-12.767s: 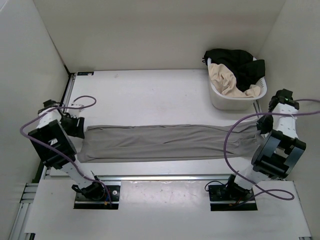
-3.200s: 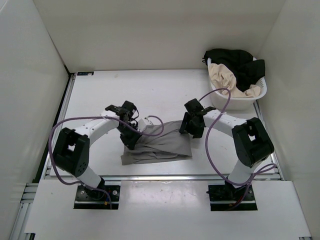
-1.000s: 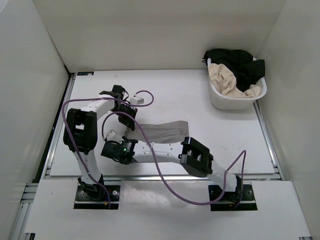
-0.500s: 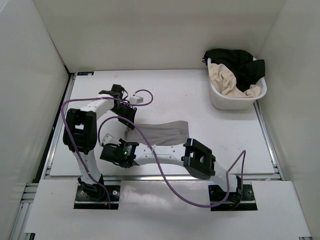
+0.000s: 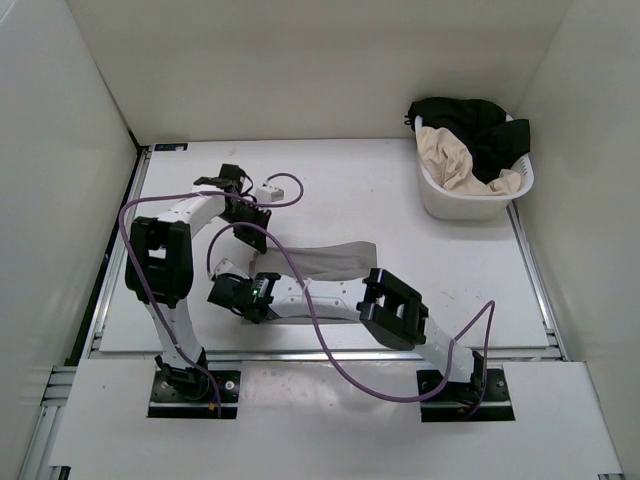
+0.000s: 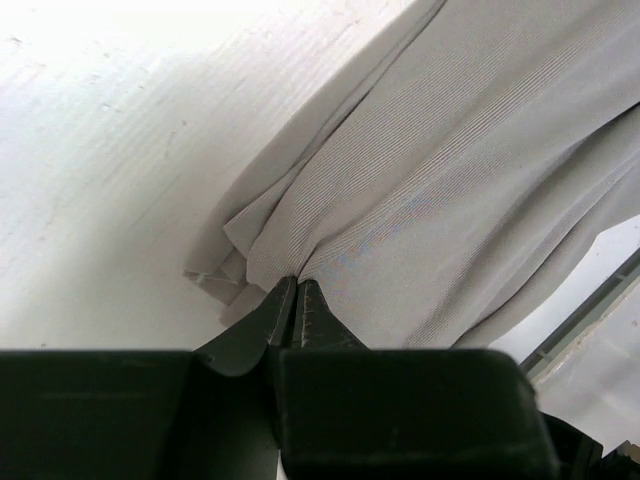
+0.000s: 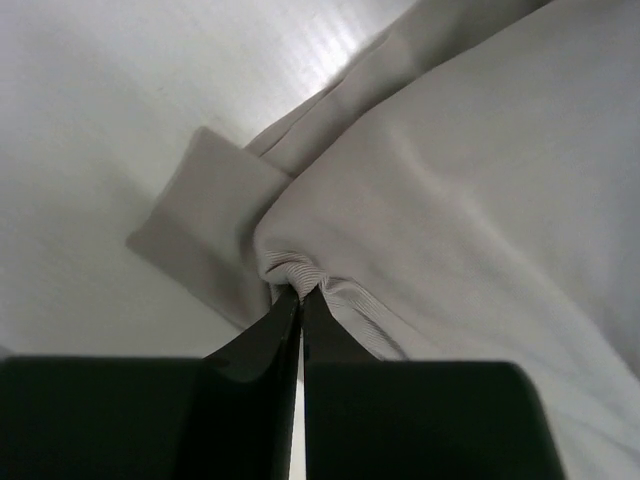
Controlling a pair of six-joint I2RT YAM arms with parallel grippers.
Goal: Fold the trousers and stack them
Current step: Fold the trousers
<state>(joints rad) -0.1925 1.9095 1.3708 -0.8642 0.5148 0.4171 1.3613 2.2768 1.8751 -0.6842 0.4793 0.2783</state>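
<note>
The grey trousers (image 5: pixel 325 262) lie folded into a short band at the middle left of the table. My left gripper (image 5: pixel 252 238) is at their far left corner. In the left wrist view it (image 6: pixel 297 283) is shut on a pinched fold of the trousers (image 6: pixel 450 170). My right arm reaches across the near side of the table. Its gripper (image 5: pixel 222 292) is at the near left corner and hides that part of the cloth. In the right wrist view it (image 7: pixel 300 292) is shut on a ribbed edge of the trousers (image 7: pixel 460 180), beside a flat cuff layer (image 7: pixel 205 225).
A white laundry basket (image 5: pixel 440 197) with black and beige clothes stands at the back right. White walls enclose the table on the left, back and right. A metal rail (image 5: pixel 330 353) runs along the near edge. Purple cables loop over both arms.
The trousers, once stretched full length, are now folded to the left half. Over the last second the right gripper shifted slightly and closed on the near corner. The left gripper edged toward the back.
</note>
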